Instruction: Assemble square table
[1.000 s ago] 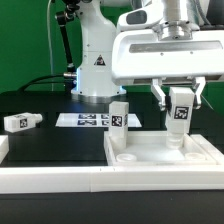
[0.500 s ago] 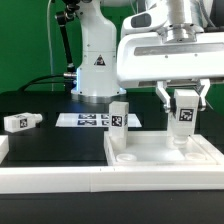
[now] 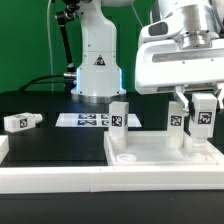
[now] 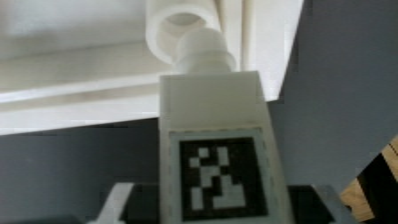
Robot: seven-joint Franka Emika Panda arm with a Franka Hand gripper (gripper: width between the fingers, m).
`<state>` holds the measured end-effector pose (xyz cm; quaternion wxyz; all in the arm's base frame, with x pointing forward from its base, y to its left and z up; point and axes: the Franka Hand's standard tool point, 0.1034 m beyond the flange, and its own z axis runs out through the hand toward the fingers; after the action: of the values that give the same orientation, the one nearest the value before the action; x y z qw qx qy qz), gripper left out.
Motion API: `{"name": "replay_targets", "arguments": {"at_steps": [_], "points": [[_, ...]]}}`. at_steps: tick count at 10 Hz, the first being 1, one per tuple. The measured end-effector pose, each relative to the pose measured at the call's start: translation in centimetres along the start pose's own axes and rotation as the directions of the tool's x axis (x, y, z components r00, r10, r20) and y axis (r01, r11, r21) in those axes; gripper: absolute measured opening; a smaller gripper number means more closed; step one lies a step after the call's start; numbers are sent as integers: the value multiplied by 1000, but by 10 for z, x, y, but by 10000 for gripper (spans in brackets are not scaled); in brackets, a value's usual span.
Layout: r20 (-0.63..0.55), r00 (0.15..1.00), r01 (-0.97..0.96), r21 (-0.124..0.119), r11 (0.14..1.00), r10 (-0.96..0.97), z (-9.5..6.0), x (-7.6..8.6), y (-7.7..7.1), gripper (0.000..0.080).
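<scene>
One held leg [image 3: 203,122] was clamped upright between the fingers of the gripper [image 3: 203,107], tag facing the exterior camera. It hung directly below the gripper body, over the slab [image 3: 160,157] near the corner on the exterior view's right. Contact between its lower end and the slab could not be confirmed. In the wrist view, the held leg [image 4: 214,150] pointed its round peg toward the white slab [image 4: 71,70]. A second leg [image 3: 177,120] stood just beside the gripper. A third leg [image 3: 119,115] stood at the slab's opposite corner. A fourth leg [image 3: 20,121] lay on the table [image 3: 40,142], well apart.
</scene>
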<state>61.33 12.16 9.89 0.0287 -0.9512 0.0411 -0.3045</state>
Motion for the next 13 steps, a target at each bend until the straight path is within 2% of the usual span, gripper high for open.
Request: {"name": "replay_targets", "arguments": {"at_steps": [2, 5, 8, 13], "points": [[4, 1000, 4, 1, 1000, -4, 2, -3, -2, 290], [6, 1000, 14, -10, 1000, -14, 6, -1, 9, 290], [-8, 1000, 18, -18, 1000, -18, 11, 0, 14, 290], [13, 999, 34, -10, 999, -34, 17, -12, 3, 290]]}}
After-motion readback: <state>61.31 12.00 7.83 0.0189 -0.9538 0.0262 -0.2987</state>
